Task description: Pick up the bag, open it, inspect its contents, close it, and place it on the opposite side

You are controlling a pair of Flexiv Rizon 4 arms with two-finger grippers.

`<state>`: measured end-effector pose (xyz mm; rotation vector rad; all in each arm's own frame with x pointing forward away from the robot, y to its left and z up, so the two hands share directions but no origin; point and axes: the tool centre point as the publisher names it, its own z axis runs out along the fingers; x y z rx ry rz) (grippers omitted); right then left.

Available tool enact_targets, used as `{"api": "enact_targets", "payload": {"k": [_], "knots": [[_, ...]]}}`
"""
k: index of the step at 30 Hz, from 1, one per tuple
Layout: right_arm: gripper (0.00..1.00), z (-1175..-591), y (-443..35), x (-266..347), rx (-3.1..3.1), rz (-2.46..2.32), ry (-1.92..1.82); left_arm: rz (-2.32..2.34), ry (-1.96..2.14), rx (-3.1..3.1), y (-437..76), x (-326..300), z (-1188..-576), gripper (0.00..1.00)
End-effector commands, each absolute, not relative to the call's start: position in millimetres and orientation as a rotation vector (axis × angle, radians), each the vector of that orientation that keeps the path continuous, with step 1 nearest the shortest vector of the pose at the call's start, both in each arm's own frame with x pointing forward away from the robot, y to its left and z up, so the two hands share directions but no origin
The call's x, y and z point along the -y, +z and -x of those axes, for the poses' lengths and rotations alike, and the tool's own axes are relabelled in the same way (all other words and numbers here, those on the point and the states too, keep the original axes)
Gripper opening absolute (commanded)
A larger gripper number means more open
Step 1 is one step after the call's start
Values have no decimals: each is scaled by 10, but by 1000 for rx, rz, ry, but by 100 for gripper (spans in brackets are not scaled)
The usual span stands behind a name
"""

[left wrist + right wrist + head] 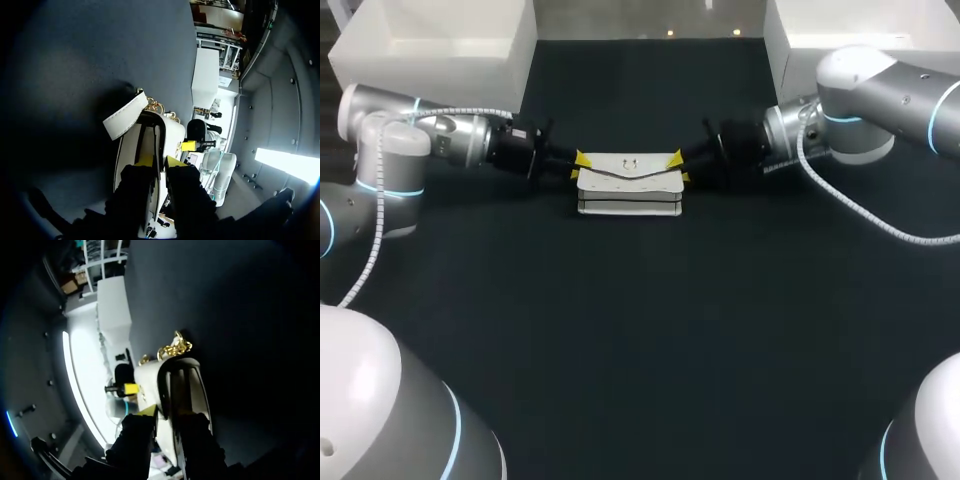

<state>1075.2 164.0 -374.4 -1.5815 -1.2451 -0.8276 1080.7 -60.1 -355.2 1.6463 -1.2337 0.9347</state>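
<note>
where the head view looks down on the dark table (pixel 640 330), we see the white bag (pixel 630 185) lying flat toward the far middle, our left gripper (pixel 578 165) pinching its left end and our right gripper (pixel 680 166) its right end. its pointed flap (pixel 655 165) carries a small metal clasp (pixel 632 163). from the left wrist, the bag's end stands between our two narrowly set fingertips (pixel 144 160), both touching it; the body looks smooth and white with dark edging, a stitched white strap (pixel 125 119) folds beside it, and a gold chain (pixel 156 106) shows just beyond. from the right wrist, the other end sits clamped between close-set fingertips (pixel 148 411), with gold links curled on the table just ahead.
</note>
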Motion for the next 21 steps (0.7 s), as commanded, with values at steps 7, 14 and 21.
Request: {"api": "enact_targets", "payload": {"k": [7,14,21], "knots": [[36,-10745,-3731,-1644,1251,1570,-854,-1621,956,1244,-3504,599,-10766,75],[84,-10748,-3699,-1639,1251,1571,-875,-1619,972,1253,-3483,607,-10775,60],[49,-10762,-3757,-1652,1234,1576,-874,-1644,958,1239,-3585,605,-10800,25]]}}
